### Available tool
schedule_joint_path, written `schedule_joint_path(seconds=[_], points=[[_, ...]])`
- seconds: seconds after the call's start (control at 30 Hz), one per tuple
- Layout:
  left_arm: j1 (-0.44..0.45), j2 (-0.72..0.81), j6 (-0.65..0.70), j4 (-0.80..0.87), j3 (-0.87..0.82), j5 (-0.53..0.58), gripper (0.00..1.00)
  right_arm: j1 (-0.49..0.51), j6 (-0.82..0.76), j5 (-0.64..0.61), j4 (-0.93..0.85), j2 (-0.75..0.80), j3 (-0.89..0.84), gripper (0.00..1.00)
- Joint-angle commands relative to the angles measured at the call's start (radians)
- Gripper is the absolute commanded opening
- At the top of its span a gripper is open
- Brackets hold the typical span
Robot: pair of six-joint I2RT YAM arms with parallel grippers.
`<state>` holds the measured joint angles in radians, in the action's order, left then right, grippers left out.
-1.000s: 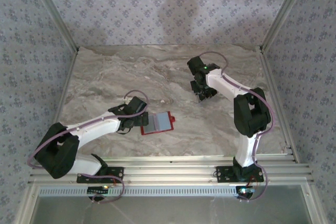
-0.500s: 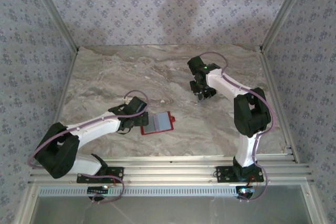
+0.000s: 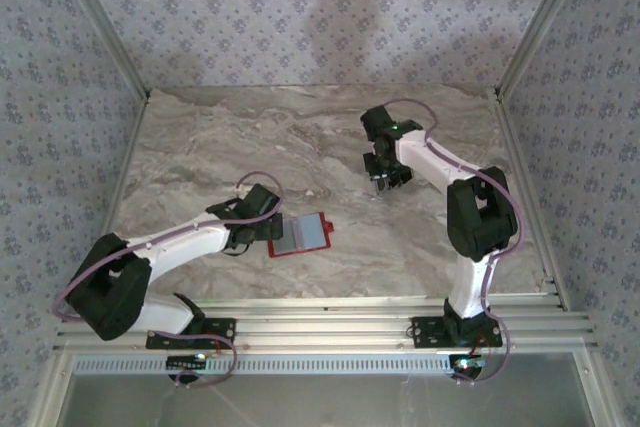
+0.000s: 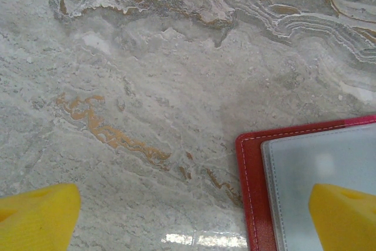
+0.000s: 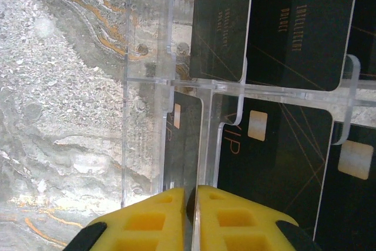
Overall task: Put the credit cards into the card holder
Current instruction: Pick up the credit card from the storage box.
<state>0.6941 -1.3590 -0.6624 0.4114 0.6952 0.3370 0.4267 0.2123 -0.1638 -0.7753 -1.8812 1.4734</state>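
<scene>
Marble table (image 3: 200, 147), two arms. The right gripper (image 5: 191, 204) is down at the right, towards the far side. Its jaws are almost together on a thin dark edge, so it looks clamped on the leftmost card (image 5: 182, 139). The left gripper (image 4: 191, 213) has its jaws wide apart and holds nothing. It hovers at the left edge of the open red card holder (image 3: 300, 235), which lies flat, near and left of centre, with one yellow pad above its clear pocket. A clear acrylic rack (image 5: 147, 80) holds the black credit cards (image 5: 294, 33), well apart from the holder. Step in hand: probably picking the first card. The next move calls for a straight lift clear of the rack slots, then carrying the card near-left to the pocket.
</scene>
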Motion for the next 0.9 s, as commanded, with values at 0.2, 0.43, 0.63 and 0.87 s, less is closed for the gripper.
schedule_joint_path(seconds=[0.2,0.43,0.63,0.87], points=[[0.005,-0.02,0.014,0.0,0.03,0.026,1.0,-0.015,0.011,0.042,0.011,0.007,-0.001,0.12],[0.005,-0.018,0.017,0.003,0.035,0.027,1.0,-0.022,0.016,0.062,0.018,0.001,-0.007,0.12],[0.005,-0.02,0.018,0.006,0.038,0.028,1.0,-0.025,0.016,0.074,0.019,-0.002,-0.01,0.13],[0.004,-0.021,0.021,0.007,0.043,0.027,1.0,-0.028,0.016,0.078,0.024,-0.006,-0.013,0.14]])
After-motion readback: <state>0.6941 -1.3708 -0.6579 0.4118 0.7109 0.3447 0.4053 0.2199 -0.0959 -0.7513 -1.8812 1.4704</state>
